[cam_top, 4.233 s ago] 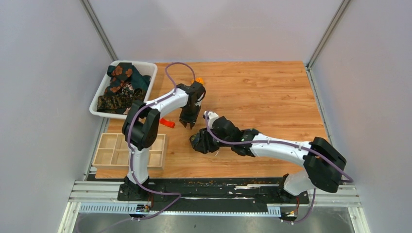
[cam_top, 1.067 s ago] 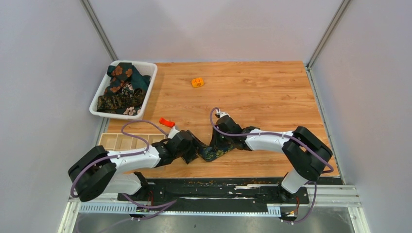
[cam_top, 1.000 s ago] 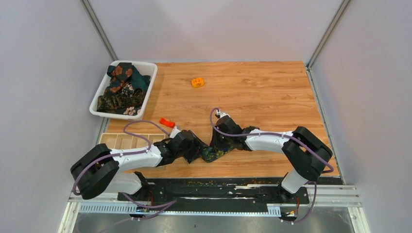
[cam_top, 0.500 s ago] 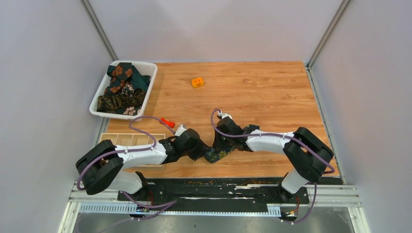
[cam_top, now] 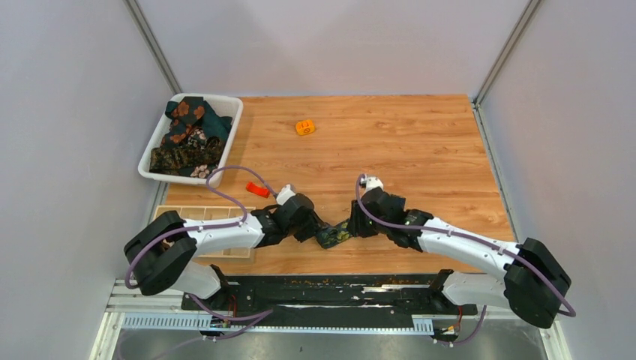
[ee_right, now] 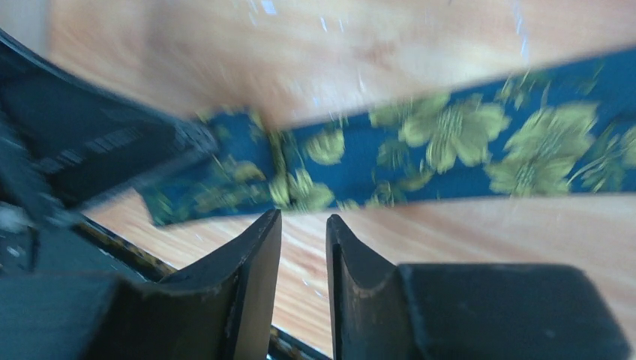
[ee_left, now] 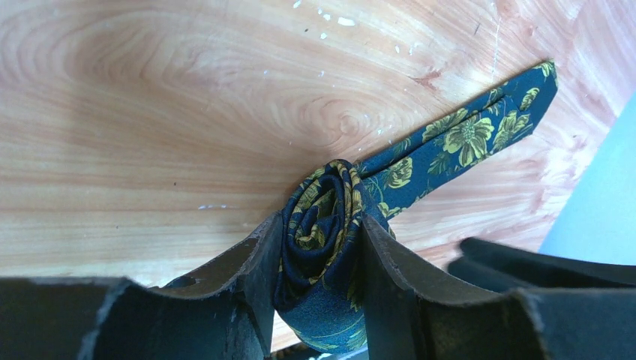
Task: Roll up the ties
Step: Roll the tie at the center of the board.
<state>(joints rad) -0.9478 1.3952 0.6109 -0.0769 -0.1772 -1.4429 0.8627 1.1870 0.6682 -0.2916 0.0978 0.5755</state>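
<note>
i see the left gripper (ee_left: 319, 251) clenched on the navy tie (ee_left: 324, 217). the rolled end stands on edge between its fingers (ee_left: 255, 277), with the spiral facing the wrist camera. in the top view this roll sits on the table (cam_top: 420, 142) close to the near edge, about midway between left and right. the unrolled tail lies flat on the wood and runs right to the right gripper (cam_top: 354, 225). the right wrist view is blurred. it shows the jaws parted by a narrow gap with nothing between them, and the flat tail crossing just beyond the fingertips. i cannot tell whether they touch the fabric. the other ties (cam_top: 187, 135) are heaped in a white bin (cam_top: 225, 101) at the far left. a wooden divider box (cam_top: 172, 216) sits near left, partly under the left arm. a red piece (cam_top: 257, 189) lies just beyond that arm and an orange piece (cam_top: 304, 127) farther back.
</note>
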